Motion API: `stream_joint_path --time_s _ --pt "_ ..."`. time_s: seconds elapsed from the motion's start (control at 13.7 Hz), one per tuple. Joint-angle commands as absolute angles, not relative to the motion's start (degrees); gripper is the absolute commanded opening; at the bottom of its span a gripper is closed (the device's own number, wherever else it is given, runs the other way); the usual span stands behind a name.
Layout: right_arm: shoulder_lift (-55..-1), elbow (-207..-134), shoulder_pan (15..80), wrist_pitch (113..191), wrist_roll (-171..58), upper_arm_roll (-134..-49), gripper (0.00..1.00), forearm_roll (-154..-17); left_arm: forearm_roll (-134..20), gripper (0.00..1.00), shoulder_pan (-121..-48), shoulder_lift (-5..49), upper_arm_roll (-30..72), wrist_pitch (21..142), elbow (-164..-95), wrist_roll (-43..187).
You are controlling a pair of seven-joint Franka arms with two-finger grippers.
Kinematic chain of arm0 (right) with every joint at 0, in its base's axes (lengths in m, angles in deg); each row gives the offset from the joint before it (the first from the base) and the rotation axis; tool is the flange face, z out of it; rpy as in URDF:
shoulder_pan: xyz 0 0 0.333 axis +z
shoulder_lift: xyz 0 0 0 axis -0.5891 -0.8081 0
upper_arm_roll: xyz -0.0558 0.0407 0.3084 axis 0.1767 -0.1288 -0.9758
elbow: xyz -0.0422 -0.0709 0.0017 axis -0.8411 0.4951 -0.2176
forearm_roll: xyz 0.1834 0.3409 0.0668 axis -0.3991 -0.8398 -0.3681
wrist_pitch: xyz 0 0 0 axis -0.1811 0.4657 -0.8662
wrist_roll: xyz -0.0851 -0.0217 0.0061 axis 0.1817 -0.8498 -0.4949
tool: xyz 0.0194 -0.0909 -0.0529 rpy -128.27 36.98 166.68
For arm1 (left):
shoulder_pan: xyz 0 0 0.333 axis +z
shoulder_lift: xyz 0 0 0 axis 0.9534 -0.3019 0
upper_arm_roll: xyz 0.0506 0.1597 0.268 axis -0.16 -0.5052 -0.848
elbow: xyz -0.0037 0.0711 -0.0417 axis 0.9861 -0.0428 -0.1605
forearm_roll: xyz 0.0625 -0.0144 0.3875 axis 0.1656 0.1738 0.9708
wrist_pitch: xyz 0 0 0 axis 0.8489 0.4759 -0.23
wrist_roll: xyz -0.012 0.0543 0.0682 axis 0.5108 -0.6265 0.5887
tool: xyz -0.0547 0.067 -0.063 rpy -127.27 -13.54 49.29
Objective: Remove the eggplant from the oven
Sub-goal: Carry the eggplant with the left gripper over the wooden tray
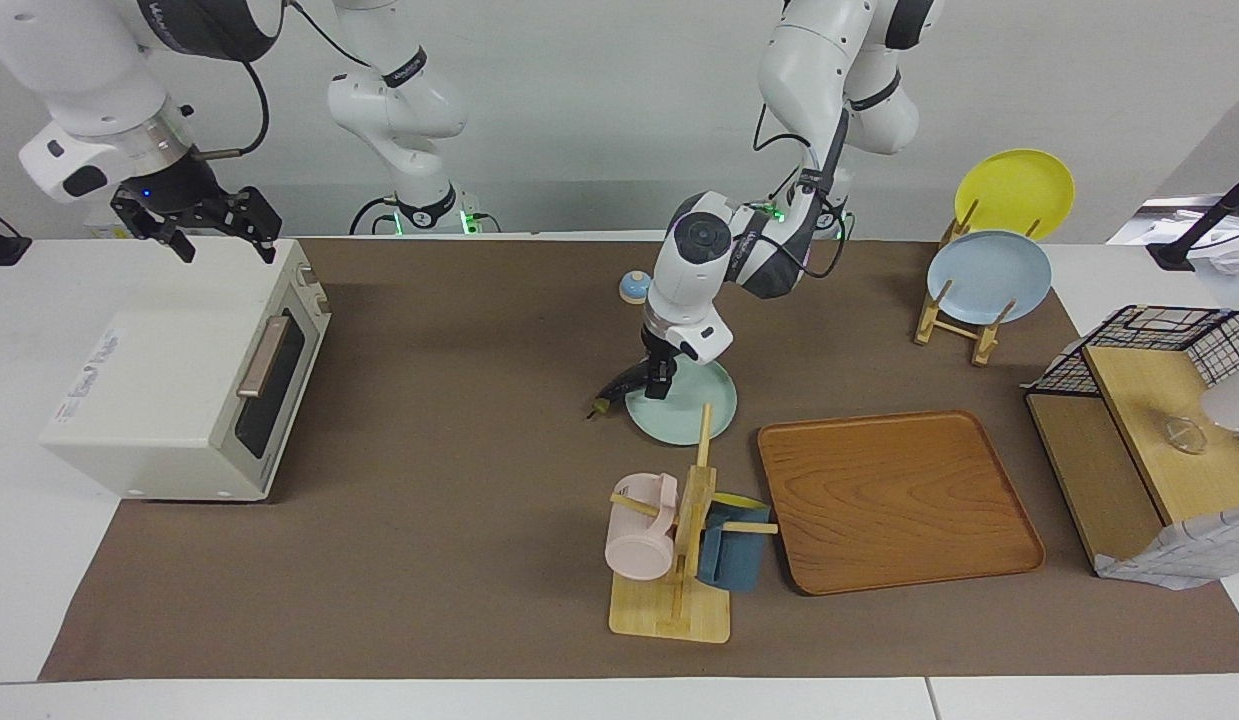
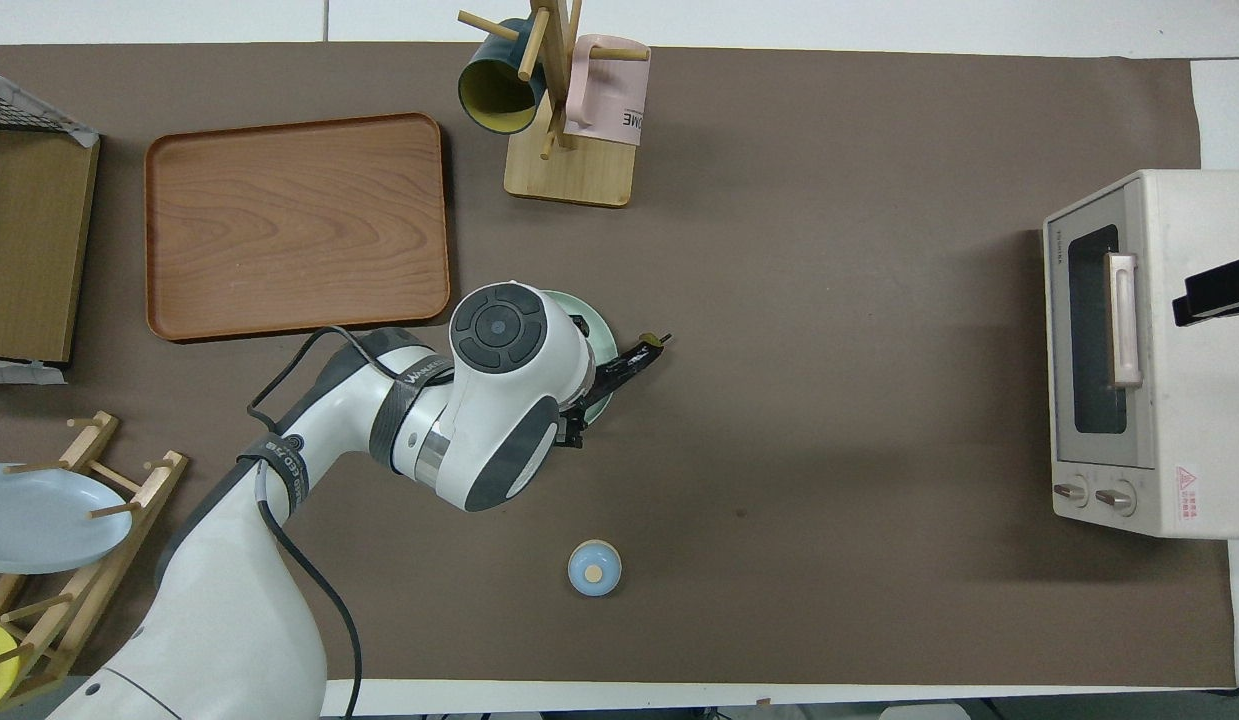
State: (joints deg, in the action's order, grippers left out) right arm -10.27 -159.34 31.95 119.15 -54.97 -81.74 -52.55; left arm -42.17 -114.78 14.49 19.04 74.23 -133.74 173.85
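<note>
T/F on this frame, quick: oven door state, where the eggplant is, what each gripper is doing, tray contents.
1. The oven door is shut. True.
2. The eggplant is on the rack inside the oven. False: it lies across the rim of the pale green plate, stem tip out over the mat.
3. The left gripper is down at the eggplant, over the plate. True.
4. The right gripper holds the oven's handle. False: it is open, in the air above the oven, holding nothing.
5. The wooden tray holds a mug. False: nothing is on it; both mugs hang on the wooden mug stand.
</note>
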Motion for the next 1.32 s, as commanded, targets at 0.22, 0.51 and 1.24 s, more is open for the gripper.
stream_joint_path --time_s 0.22,0.51,1.24 --pt "-8.5 -160.66 33.19 118.71 -55.23 -79.87 1.0 -54.09 -42.64 0.06 -113.4 15.56 18.6 63.44 -129.62 168.37" --pt "-8.5 -160.66 32.4 118.09 -55.14 -79.87 1.0 -54.09 -35.46 0.01 -100.33 18.21 18.33 61.81 -128.37 151.19" --pt "-8.5 -160.66 32.93 118.09 -55.14 -79.87 1.0 -54.09 -29.73 0.03 -78.32 3.71 18.42 65.45 -112.83 67.82"
